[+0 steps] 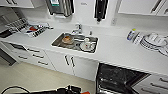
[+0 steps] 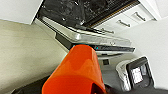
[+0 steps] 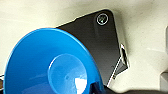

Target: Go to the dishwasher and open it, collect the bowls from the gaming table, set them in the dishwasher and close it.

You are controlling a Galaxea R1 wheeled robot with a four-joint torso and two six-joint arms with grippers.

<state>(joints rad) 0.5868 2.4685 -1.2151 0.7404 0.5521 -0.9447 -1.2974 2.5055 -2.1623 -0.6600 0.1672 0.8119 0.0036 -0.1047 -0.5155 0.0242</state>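
Note:
The dishwasher (image 1: 117, 77) stands open under the counter at the lower right, its dark racked inside showing. In the left wrist view its lowered door (image 2: 100, 40) lies just beyond an orange bowl-like vessel (image 2: 77, 72), which my left gripper (image 2: 98, 89) holds above the floor. A small part of that orange vessel (image 1: 85, 92) peeks in at the head view's lower edge. A bright blue bowl (image 3: 50, 65) looms large in the right wrist view, gripped at its rim by my right gripper (image 3: 99, 88). The gaming table is out of view.
A steel sink (image 1: 58, 43) with used dishes sits mid-counter, a dish rack (image 1: 32, 28) to its left and stacked plates (image 1: 155, 42) at the right. White cabinet doors (image 1: 62, 63) and drawers line the front. Pale floor (image 1: 30, 77) lies before them. My dark base (image 3: 100, 42) is under the blue bowl.

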